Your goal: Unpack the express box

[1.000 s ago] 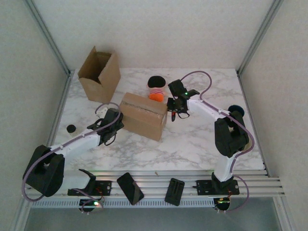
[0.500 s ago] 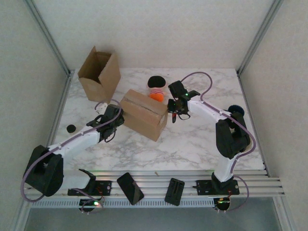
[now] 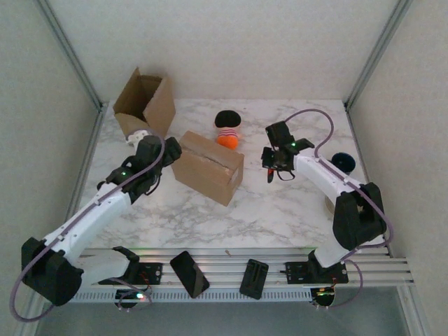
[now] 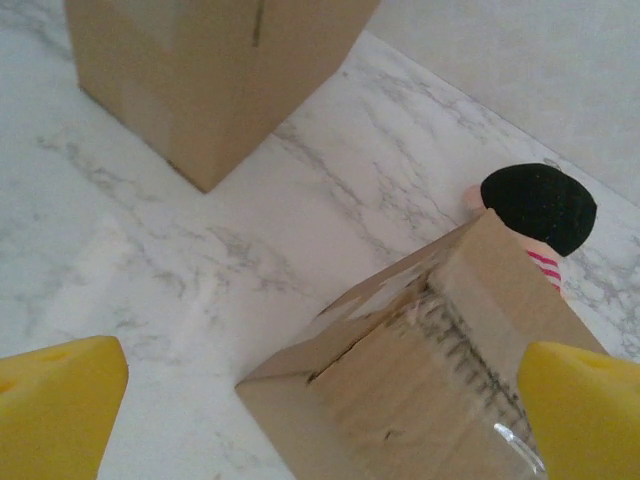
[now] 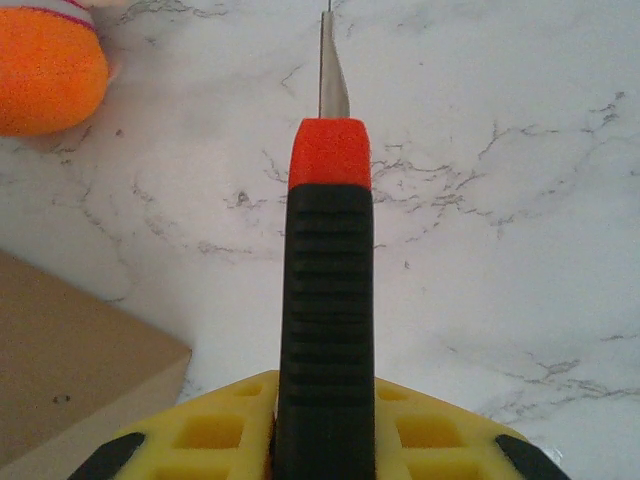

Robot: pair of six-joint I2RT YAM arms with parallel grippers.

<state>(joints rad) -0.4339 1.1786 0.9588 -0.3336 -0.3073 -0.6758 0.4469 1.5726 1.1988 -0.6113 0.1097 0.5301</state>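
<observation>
Top external view: I'm watching the marble bench carrying the taped express box. An open carton is standing behind the box's left end, and a plush doll is lying behind its right end. My left end effector is gaping wide at the box's left end, gripping nothing. My right end effector, right of the box, is clamping a utility knife with its blade out.

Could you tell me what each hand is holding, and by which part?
The right hand grips a utility knife by the rear of its black handle, blade pointing forward. The left hand is open and holds nothing.
</observation>
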